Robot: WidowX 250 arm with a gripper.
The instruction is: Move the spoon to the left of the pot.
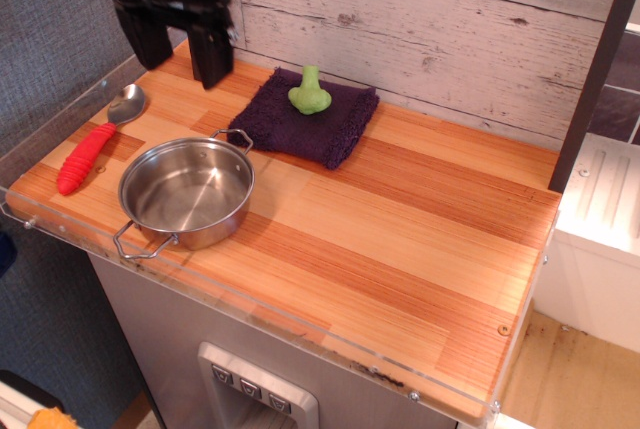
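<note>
A wooden table (420, 209) backed by whitewashed planks: near its left edge lies one spoon (95, 139), red handle toward the front corner, just left of one steel pot (187, 191) and apart from it. Above the rear left corner hangs the pincer (180, 41), fingers apart and empty. With the spoon apparently placed, the sound finish is a clean retreat upward, clear of both. Further right, one purple cloth (310, 121) carries one green toy (310, 94).

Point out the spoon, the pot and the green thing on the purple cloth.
spoon (85, 156), main camera view, on its red handle.
pot (186, 192), main camera view, on its shiny inner floor.
green thing (310, 99), main camera view, on its wide base.
</note>
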